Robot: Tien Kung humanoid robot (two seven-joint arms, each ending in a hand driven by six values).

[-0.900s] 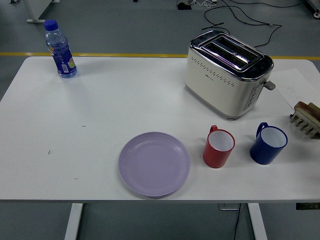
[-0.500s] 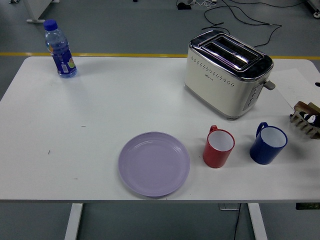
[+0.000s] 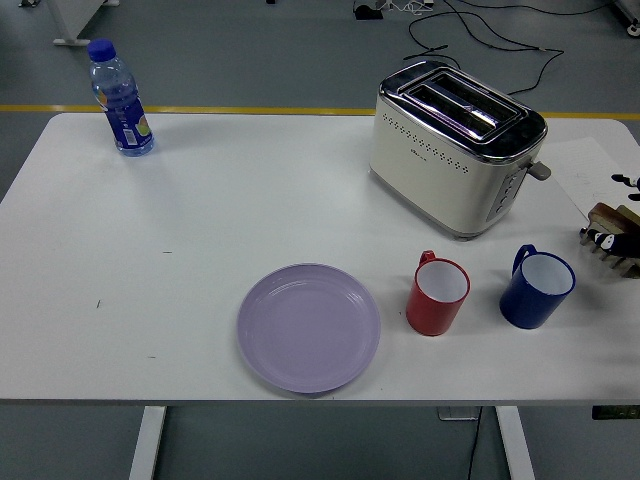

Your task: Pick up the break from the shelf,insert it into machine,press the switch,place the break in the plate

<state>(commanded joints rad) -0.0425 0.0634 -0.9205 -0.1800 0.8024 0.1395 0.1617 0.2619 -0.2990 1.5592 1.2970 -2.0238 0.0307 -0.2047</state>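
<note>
From the head view, only the black tips of my right hand (image 3: 622,210) show, at the table's 3 o'clock edge, over the small wooden slatted shelf (image 3: 610,238). So little of the hand is in frame that I cannot tell whether it is spread, curled or gripping. My left arm is out of view. The bread is on that shelf; the frame cuts the shelf off, but I can make out a slice.

I judge the pick-up is only beginning, and the main risk is there: reaching at the very edge of my sight, I could nudge the light shelf off the white table (image 3: 200,230) or pinch a slat instead of the bread. The glossy blue mug (image 3: 537,287) stands near the shelf at about 4 o'clock, and the red mug (image 3: 438,295) just beyond it; a low sweep toward the cream-and-chrome two-slot toaster (image 3: 455,148) at 1 o'clock could tip either.

Both mugs look empty, white inside. The toaster's slots show no bread. The round lilac plate (image 3: 309,327) at 6 o'clock holds nothing. The clear blue-capped water bottle (image 3: 119,98) at 10 o'clock is capped, and seems to hold some water.
</note>
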